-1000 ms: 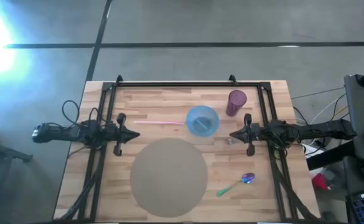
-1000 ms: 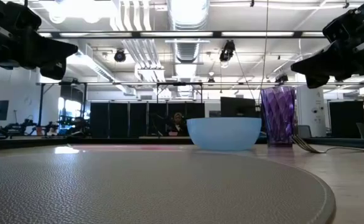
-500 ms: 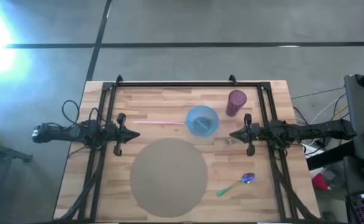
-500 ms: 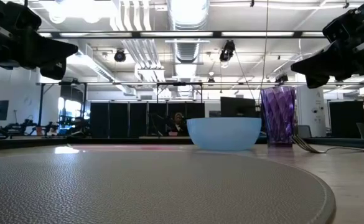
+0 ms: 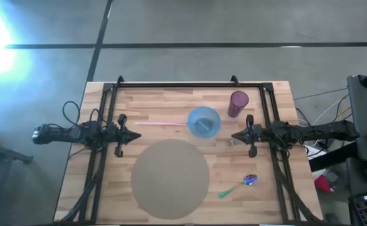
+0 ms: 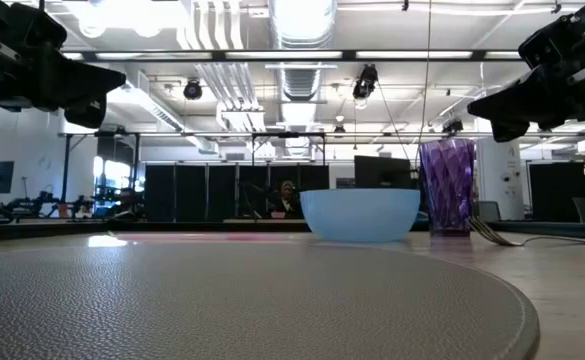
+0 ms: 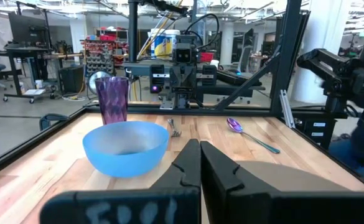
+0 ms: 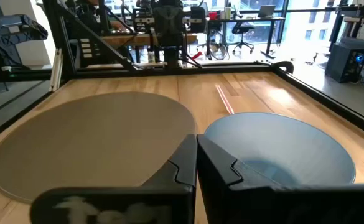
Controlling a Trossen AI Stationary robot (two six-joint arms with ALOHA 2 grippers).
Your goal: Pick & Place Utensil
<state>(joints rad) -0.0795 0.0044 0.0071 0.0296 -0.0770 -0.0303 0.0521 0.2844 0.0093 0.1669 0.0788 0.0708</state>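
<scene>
A spoon with an iridescent purple bowl and a green handle lies flat on the wood near the table's right near corner; it also shows in the left wrist view. A small metal fork lies on the table beside my right gripper, and its tines show in the low view. My left gripper hovers shut at the table's left side. My right gripper hovers shut at the right side, just right of the blue bowl. Neither touches anything.
A round grey mat covers the table's near middle. A purple tumbler stands at the far right, beside the bowl. A pink straw lies left of the bowl. A black frame rims the table's far edge and sides.
</scene>
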